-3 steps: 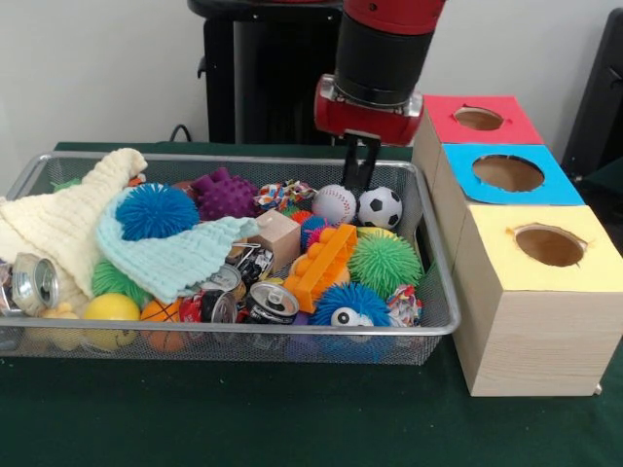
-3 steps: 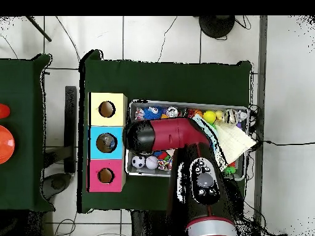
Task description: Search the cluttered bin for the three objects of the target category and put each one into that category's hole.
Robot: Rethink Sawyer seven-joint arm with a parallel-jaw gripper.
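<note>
Green worktop [image 1: 292,418] carried wire bin [image 1: 428,326] | end effector [image 1: 361,167] hung above and in front of soccer ball [image 1: 380,207], baseball [image 1: 334,204] beside (fingers together, nothing visibly held) | holed boxes [image 1: 531,311] flanked bin

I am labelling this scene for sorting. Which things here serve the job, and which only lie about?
Job: wire bin; gripper, above the bin; red box, blue box, yellow box, each with a hole; the bin's mixed objects, target category not shown.

Lying about: orange things on the side table.
</note>
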